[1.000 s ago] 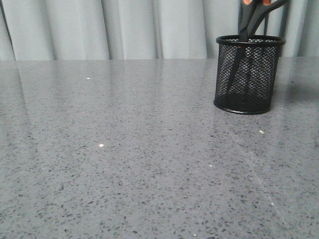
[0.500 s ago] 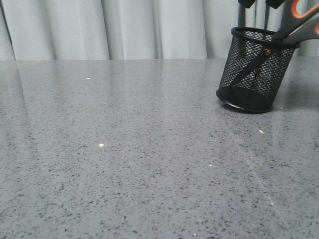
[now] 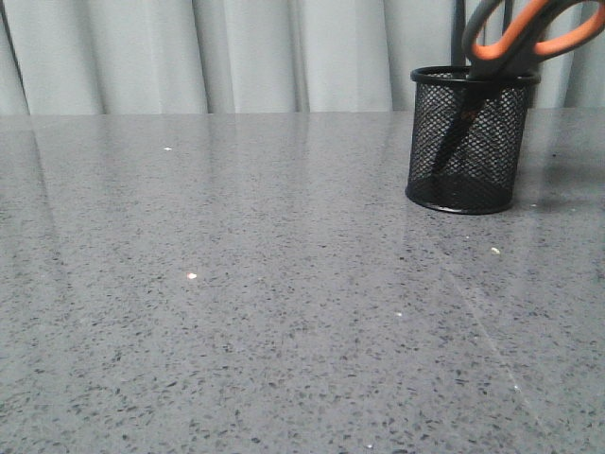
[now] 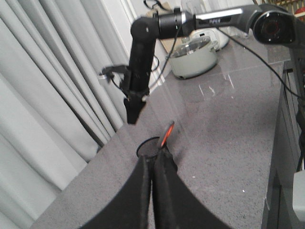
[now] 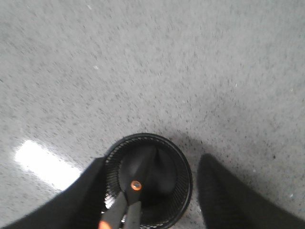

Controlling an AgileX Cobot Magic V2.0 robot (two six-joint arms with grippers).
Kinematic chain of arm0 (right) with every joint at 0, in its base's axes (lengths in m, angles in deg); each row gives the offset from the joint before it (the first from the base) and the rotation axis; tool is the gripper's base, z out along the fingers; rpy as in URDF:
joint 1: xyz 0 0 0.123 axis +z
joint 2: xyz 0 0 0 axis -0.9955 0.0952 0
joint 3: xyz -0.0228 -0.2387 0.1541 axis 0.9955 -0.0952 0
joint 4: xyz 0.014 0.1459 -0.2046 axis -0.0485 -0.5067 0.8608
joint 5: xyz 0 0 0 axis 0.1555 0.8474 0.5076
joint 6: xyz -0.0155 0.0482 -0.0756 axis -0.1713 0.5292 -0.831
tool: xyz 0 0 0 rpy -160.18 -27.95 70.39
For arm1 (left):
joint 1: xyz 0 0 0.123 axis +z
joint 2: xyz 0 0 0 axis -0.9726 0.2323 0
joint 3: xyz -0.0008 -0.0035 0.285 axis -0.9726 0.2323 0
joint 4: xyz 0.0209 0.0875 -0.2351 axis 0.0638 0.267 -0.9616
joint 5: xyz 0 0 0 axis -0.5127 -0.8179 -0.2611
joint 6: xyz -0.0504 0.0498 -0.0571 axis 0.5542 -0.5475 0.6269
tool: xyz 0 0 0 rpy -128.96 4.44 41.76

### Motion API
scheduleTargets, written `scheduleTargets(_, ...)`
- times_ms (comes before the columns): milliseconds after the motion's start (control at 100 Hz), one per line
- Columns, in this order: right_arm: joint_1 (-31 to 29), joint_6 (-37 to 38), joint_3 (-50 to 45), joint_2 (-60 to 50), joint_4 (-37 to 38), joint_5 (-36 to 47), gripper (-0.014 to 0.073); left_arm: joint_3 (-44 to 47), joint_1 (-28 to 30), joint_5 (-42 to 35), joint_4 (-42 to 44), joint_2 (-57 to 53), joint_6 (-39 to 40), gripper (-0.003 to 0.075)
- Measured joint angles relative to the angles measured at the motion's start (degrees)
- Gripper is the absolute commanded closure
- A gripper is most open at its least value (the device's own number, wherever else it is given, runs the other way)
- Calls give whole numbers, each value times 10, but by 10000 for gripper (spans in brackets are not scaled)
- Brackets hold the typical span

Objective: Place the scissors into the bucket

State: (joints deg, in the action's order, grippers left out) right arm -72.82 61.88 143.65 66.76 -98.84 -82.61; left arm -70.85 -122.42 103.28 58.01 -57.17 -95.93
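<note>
The black wire-mesh bucket stands upright on the grey table at the right. The scissors stand in it, blades down, with the orange-lined handles leaning right over the rim. In the right wrist view my right gripper is open and empty above the bucket, one finger on each side of it. The scissors rest inside against the wall. In the left wrist view my left gripper is shut and empty, some way from the bucket. The right gripper hangs above the bucket there.
Grey curtains hang behind the table. The left wrist view shows the right arm, a pale pot with a glass lid farther along the table, and the table's edge.
The scissors went from held upright to loose, leaning right. The bucket tipped and slid right half a second ago and now stands upright again at its first spot.
</note>
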Motion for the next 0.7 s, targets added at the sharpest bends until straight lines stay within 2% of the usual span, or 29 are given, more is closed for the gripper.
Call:
scheduleTargets(80,0,0,12,-22,-12,-4,664,19,0,-1,0,0,0,740)
scheduleTargets(150,0,1,12,-55,-18,-7,634,44,0,-1,0,0,0,740)
scheduleTargets(230,0,1,-4,-106,-23,-6,637,76,0,-8,6,0,0,740)
scheduleTargets(310,0,1,-53,-179,-28,5,637,116,0,-38,10,0,1,740)
scheduleTargets(420,0,-1,-165,-302,-32,45,637,181,0,-142,11,-12,7,740)
scheduleTargets(570,0,-1,-392,-534,-29,157,637,290,0,-332,11,-28,11,740)
scheduleTargets(700,0,18,-565,-729,6,224,638,372,0,-458,11,-29,14,740)
